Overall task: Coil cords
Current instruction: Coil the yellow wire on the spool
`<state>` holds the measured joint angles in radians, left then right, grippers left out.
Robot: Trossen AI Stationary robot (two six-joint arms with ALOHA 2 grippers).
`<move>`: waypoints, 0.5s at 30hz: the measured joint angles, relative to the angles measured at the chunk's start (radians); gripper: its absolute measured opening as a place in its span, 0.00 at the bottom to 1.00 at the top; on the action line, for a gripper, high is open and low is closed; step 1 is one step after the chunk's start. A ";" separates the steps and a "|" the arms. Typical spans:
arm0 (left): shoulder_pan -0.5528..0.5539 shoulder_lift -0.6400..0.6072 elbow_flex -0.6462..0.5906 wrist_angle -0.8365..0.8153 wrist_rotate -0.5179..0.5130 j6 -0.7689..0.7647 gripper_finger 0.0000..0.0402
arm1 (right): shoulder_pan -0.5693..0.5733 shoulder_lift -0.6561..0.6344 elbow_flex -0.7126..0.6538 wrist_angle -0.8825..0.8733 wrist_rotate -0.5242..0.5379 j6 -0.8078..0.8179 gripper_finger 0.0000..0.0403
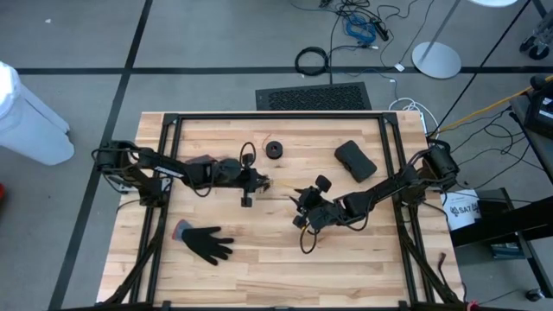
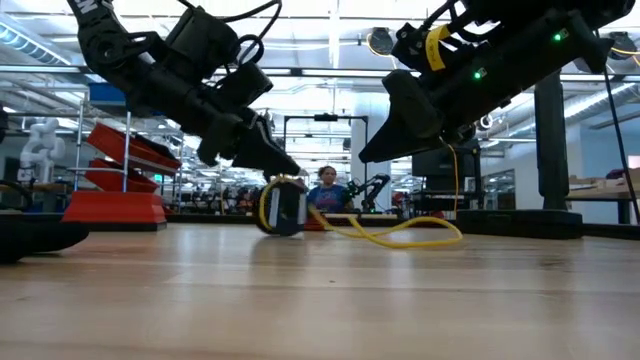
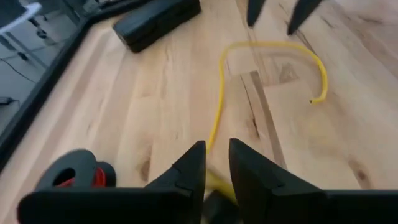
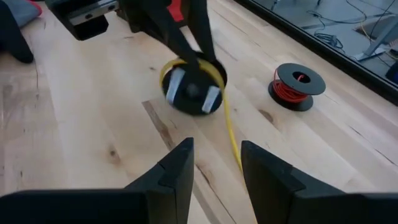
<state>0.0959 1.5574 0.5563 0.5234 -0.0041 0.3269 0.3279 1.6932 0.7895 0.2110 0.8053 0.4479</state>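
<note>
Yellow-orange cord (image 4: 229, 134): it lies mid-table, one end wound on a small round black reel (image 4: 191, 93), the rest trailing loose in a curve across the wood toward the right arm.
Left gripper (image 3: 216, 163): you have it right over the reel, fingertips at the reel's top edge. The fingers stand only a narrow gap apart; in the right wrist view they seem to pinch the reel or the cord on it, but you cannot tell for sure what is clamped.
Right gripper (image 4: 216, 163): its fingers are parted with nothing between them. It hangs well above the table, near the cord's loose stretch and facing the reel.
Free end (image 3: 313, 100): it rests bare on the wood, curled, close to the right gripper's tips.
Handling: judge the cord light, thin and limp, with a slick jacket; it will likely sag and slide rather than hold a shape. The reel looks rigid and light enough to tip or roll if tugged.
Where to hold: take the cord itself a little back from the free end, across its width, and steady the reel by its rim.
Nearby: a red-wire spool (image 4: 300, 84) sits beside the reel, a black glove (image 1: 206, 242) well apart at the near edge.
Black cord: you cannot pick it out.
</note>
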 joint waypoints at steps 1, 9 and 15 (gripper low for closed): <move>0.000 0.000 0.000 -0.005 0.003 0.002 0.20 | 0.000 0.000 0.000 0.000 -0.001 0.001 0.30; 0.000 0.000 0.000 -0.001 0.007 -0.005 0.12 | 0.000 0.000 0.000 0.001 -0.011 0.001 0.30; 0.000 0.000 0.000 0.073 0.000 -0.006 0.17 | -0.001 0.000 0.000 0.000 -0.026 0.004 0.30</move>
<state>0.0956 1.5574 0.5564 0.5968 -0.0041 0.3206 0.3271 1.6932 0.7895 0.2109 0.7788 0.4518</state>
